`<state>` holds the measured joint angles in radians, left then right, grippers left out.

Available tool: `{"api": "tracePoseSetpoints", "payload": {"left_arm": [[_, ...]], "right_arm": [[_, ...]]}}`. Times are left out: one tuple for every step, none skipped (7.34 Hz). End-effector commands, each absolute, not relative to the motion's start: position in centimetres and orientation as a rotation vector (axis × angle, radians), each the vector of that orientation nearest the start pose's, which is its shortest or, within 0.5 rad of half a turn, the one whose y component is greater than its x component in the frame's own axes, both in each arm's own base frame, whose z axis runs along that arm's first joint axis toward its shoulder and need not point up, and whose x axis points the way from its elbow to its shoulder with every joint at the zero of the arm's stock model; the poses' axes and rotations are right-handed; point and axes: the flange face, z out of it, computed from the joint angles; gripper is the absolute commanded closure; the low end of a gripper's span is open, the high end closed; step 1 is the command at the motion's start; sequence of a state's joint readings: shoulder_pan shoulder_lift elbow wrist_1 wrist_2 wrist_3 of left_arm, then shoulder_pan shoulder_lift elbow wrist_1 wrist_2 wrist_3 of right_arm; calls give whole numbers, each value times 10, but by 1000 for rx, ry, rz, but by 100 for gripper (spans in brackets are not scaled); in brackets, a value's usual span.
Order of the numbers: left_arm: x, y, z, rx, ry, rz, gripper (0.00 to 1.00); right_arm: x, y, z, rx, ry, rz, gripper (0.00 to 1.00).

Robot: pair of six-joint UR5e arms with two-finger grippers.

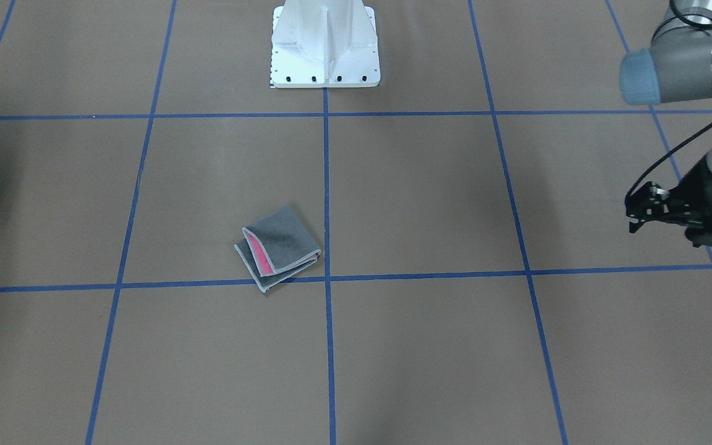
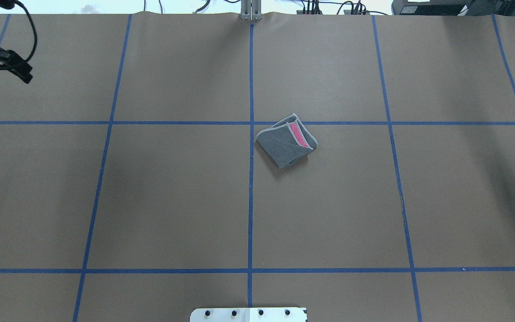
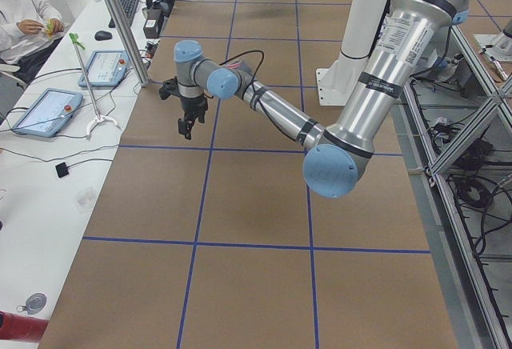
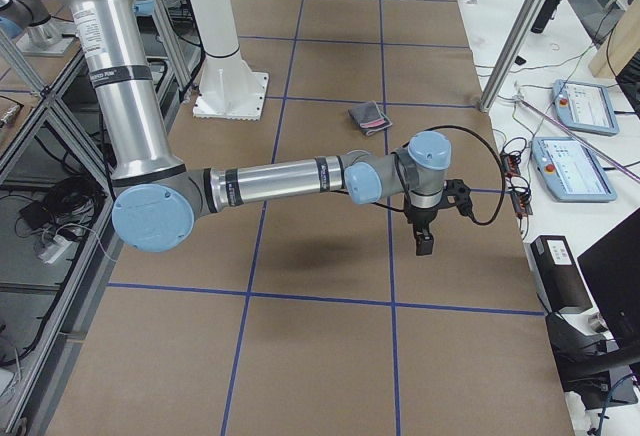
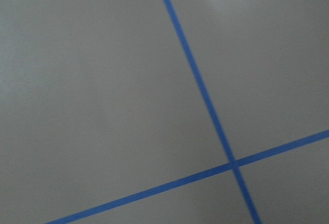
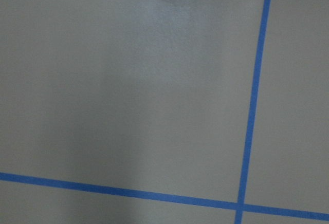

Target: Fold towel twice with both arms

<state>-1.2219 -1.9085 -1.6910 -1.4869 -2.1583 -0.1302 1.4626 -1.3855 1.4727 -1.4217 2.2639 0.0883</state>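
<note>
Nearest, at the bottom of the front-facing view: brown paper-covered table [image 1: 430,371], marked off in large squares by blue tape lines [image 1: 329,358]. Nothing but this surface and tape crossings in both wrist views.

Readable writing: none. Small print on the label band of the near silver-grey left arm [image 3: 376,85] in the left-side view, too fine to make out; likewise on the near right arm [image 4: 270,181] in the right-side view.

Small terry towel [image 2: 284,145] lying flat near the table's middle, folded into a compact quarter, dark grey face outward, a pink strip showing between the layers, light grey stitched border along the edges. In the overhead view, just right of the centre tape line, far corner lapping the cross line.

Black two-finger left gripper [image 2: 24,76] hanging above the table's far left corner in the overhead view, well apart from the towel, holding nothing; fingers spread wide.

Black right gripper [image 4: 424,246] pointing fingers down over the table's far right edge, also well apart from the towel; stance of its fingers not judgeable.

White pedestal base [image 1: 325,43] at the table's robot side.
</note>
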Motion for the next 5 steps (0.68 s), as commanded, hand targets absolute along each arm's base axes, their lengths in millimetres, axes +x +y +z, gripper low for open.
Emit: {"api": "tracePoseSetpoints", "payload": {"left_arm": [[39,-590,513,188,648,349,0],[-3,-587,554,167,663,346,0],[-35,-582,588,126,662,286,0],[-45,-560,621,77,656,254,0],[-58,-554,624,81,664,231,0]], "right_arm": [[71,-560,653,150,-729,-112,0],[106,-536,667,151,-729,-44,0],[123,-515,680,143,-728,-11,0],[131,-489,700,114,-728,24,0],[131,-486,692,125,-724,26,0]]}}
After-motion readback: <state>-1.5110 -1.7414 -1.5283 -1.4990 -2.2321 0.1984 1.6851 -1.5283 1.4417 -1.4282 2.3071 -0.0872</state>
